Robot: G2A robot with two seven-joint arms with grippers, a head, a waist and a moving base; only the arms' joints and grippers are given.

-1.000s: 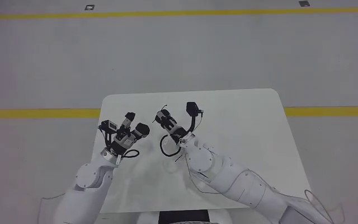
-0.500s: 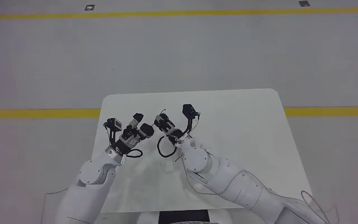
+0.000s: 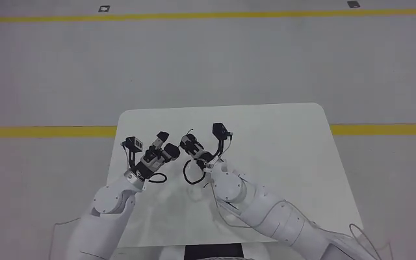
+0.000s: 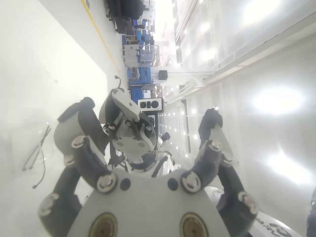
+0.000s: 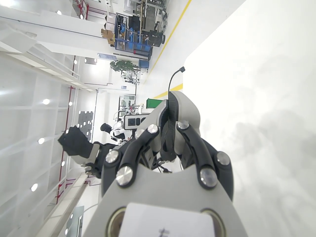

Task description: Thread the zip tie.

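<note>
Right wrist view is my best angle here. My right pincer is pressed together on the black zip tie, and the square head curls out past the fingertips, up in the air over the desk. My left pincer is spread wide with nothing in it, just beside the right one but not touching the tie. Any tips for the actual threading?

**Reply:** Where's the tail end? That's the bit you have to feed in.

**Me:** Can't tell. The strap disappears between the fingers and I can't see where it comes out behind them.

**Reply:** Then I'd find the tail first, before closing on anything. Pinch it close to its tip so it doesn't flop, and leave only a short stub sticking out. Hold the right pincer dead steady so the head stays put, and let the left do all the travelling. Line the tail up square with the slot, because it'll likely skate off the side of the head if it goes in at an angle. Go slow and watch the left wrist view, since the right pincer sits right between your open fingers there.

**Me:** Cool. There are some loose ties lying on the desk off to the side, so I'll steer clear of those.
</note>
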